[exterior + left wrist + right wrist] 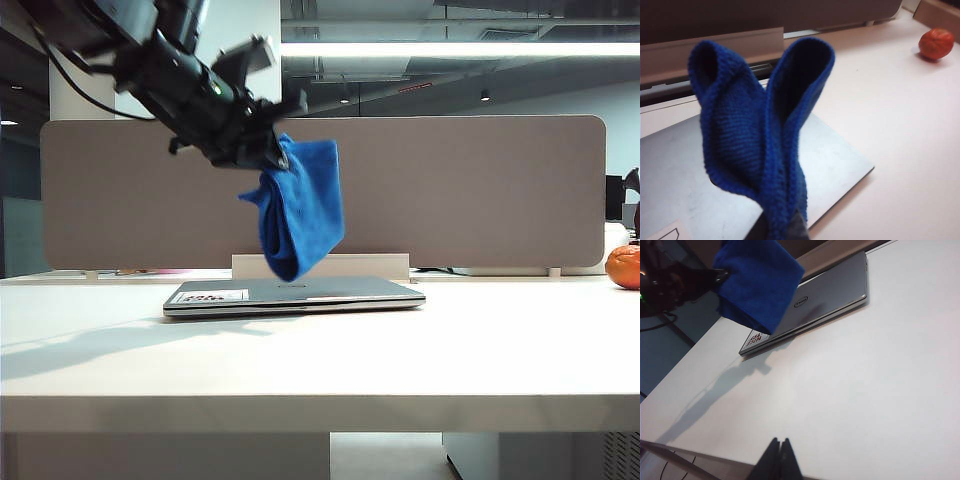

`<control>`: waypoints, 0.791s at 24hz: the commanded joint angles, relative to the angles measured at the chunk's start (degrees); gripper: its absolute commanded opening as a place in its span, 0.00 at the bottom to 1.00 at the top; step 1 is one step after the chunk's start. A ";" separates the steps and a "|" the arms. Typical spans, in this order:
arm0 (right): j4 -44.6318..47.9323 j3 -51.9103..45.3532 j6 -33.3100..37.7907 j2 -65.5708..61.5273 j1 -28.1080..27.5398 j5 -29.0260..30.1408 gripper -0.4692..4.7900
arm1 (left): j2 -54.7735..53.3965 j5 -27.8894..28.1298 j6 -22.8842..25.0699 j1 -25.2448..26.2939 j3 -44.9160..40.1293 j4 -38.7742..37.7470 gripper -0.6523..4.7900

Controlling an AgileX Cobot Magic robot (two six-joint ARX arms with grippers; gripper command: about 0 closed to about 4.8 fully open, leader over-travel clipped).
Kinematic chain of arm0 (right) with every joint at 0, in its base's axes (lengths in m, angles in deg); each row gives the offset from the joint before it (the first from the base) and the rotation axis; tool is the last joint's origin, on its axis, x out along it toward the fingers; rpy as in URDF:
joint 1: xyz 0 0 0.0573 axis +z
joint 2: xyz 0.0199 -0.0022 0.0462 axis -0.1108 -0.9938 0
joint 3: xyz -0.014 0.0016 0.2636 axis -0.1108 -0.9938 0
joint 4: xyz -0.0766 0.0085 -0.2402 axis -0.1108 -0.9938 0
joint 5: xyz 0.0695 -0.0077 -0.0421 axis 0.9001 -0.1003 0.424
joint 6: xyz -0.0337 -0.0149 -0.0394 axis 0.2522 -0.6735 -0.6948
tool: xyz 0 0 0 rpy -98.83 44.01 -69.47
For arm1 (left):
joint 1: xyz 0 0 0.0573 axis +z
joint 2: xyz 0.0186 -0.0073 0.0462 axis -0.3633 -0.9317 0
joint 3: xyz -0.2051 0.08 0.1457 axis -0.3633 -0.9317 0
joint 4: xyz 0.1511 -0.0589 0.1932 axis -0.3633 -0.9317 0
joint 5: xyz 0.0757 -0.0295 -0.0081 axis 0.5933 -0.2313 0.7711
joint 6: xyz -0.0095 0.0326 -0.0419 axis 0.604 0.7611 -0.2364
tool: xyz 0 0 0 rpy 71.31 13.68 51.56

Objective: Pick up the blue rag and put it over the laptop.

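One bright blue soft microfibre rag hangs from the left gripper, clamped in its jaws, above the closed thin silver-grey laptop on the white table. Left wrist: rag dangles folded over laptop lid; orange round fruit well apart. Right wrist: right gripper closed, empty, far from laptop.

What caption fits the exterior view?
Left gripper, shut on the blue rag, holds it above the closed laptop.
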 commanded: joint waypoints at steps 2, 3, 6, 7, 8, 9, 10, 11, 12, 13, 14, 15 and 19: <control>0.63 -0.28 -0.20 0.13 -0.02 -0.11 0.09 | -5.66 0.20 0.79 -0.04 6.03 1.05 0.11; 0.66 -0.28 -0.20 0.13 -0.02 -0.11 0.09 | -7.85 0.24 0.79 -0.04 8.48 0.96 0.11; 0.66 -0.28 -0.20 0.13 -0.02 -0.11 0.09 | -12.61 0.24 0.72 -0.02 14.08 -0.46 0.11; 0.66 -0.28 -0.20 0.13 0.00 -0.09 0.09 | -14.88 0.24 0.74 -0.02 17.11 -2.34 0.11; 0.66 -0.28 -0.20 0.13 0.00 -0.13 0.09 | -15.89 0.24 0.74 -0.02 18.47 -3.08 0.11; 0.66 -0.28 -0.20 0.13 0.00 -0.11 0.09 | -18.12 0.28 0.76 0.11 21.29 -4.42 0.11; 0.66 -0.28 -0.20 0.13 0.00 -0.11 0.09 | -19.26 0.28 0.76 0.33 22.67 -5.09 0.11; 0.66 -0.28 -0.20 0.13 0.00 -0.11 0.09 | -20.61 1.36 0.74 0.63 24.33 -6.86 0.11; 0.66 -0.28 -0.20 0.13 -0.02 -0.11 0.09 | -21.31 1.92 0.72 0.70 25.11 -8.13 0.11; 0.66 -0.28 -0.20 0.13 -0.02 -0.11 0.09 | -22.32 4.00 0.74 0.83 26.03 -9.99 0.11; 0.66 -0.28 -0.20 0.13 -0.02 -0.11 0.09 | -22.49 4.57 0.76 1.25 26.23 -10.78 0.11; 0.66 -0.28 -0.20 0.13 -0.02 -0.09 0.09 | -22.69 5.49 0.81 1.40 26.23 -11.63 0.11; 0.66 -0.28 -0.20 0.13 -0.02 -0.11 0.09 | -22.95 9.79 0.81 2.21 26.21 -13.59 0.11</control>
